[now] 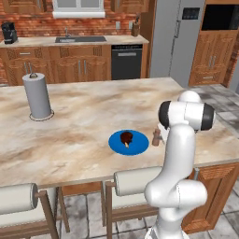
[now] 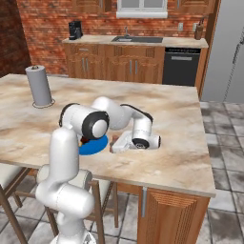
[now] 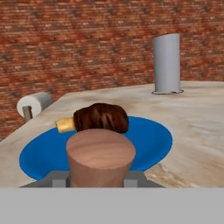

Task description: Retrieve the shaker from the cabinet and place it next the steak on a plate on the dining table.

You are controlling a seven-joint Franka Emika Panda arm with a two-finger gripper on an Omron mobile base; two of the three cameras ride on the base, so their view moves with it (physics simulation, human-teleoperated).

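One shaker (image 1: 157,137) stands upright on the dining table (image 1: 84,116) in the left base view, just right of the blue plate (image 1: 135,146) carrying the steak (image 1: 126,137); paper towel roll (image 1: 37,97) well apart to the left. Right base view: arm reaches low over the table, gripper (image 2: 113,144) beside the plate's edge. Hand view: shaker fills the foreground between the fingertips (image 3: 54,180), which pinch its middle; plate and steak directly behind.
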